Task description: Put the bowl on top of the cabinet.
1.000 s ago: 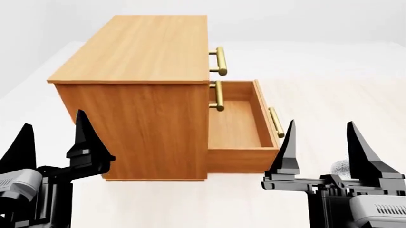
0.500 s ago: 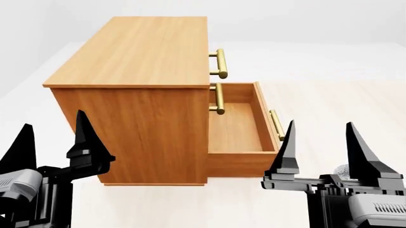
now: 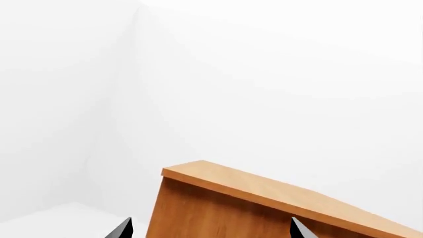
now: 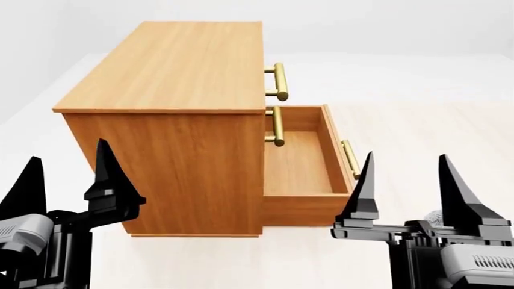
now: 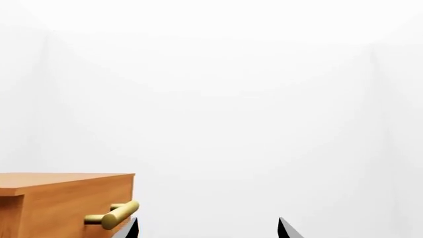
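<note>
The cabinet (image 4: 173, 66) is an orange-brown wooden chest with a flat bare top, standing ahead of me on the pale floor. Its lowest drawer (image 4: 301, 162) is pulled out and holds nothing. Only a speckled sliver of the bowl (image 4: 434, 215) shows, low on the floor behind my right gripper's finger. My left gripper (image 4: 68, 153) is open beside the cabinet's near side panel. My right gripper (image 4: 406, 156) is open in front of the drawer, empty. The left wrist view shows the cabinet (image 3: 264, 208) past the open left gripper (image 3: 210, 230). The right wrist view shows the right gripper (image 5: 206, 229) open.
Brass bar handles (image 4: 278, 81) stick out from the two closed drawers, and one (image 4: 349, 156) from the open drawer's front. A brass handle (image 5: 112, 215) and a cabinet corner (image 5: 59, 198) lie near one right fingertip in the right wrist view. White walls stand behind.
The head view has crept slightly closer to the cabinet, which now sits a little lower and larger in frame. Both grippers hold the same open pose.
</note>
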{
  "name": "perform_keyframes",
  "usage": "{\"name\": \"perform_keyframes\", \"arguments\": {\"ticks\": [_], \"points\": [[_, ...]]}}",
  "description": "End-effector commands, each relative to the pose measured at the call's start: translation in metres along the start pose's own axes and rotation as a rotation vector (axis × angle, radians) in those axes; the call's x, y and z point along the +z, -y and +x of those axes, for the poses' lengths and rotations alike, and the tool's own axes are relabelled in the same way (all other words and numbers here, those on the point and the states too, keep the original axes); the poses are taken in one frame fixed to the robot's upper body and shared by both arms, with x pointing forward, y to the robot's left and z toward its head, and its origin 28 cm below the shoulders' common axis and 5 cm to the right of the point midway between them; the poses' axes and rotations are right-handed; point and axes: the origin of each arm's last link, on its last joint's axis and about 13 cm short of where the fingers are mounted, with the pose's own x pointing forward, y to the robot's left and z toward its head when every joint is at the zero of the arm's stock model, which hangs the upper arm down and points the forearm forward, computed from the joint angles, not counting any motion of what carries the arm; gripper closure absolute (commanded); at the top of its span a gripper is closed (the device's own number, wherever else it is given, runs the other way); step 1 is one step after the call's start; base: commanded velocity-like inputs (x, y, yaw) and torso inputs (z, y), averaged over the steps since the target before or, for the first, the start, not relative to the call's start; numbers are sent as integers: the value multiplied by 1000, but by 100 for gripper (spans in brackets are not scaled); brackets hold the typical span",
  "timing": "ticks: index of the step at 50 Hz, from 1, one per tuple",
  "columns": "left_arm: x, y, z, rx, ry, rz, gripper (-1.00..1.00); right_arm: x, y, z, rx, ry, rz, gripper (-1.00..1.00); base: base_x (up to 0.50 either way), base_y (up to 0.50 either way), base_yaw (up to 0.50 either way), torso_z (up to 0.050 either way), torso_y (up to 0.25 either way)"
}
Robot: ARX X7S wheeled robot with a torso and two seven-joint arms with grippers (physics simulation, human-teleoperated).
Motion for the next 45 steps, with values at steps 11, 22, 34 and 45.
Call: {"name": "perform_keyframes", "arguments": {"ticks": [11,22,34,45], "points": [[0,1,0,-5,0,-4,-100,51,17,13,-172,-83,-101,-100,0,0,0,0,0],[-1,1,0,-7,0,-4,-100,117,55,43,-416,-223,-201,-100,0,0,0,0,0],[0,1,0,-7,0,-5,-100,153,81,67,-545,-483,-314,-100,0,0,0,0,0],[-1,2,0,-8,-2,-5,-100,160,104,95,-608,-759,-361,-100,0,0,0,0,0]]}}
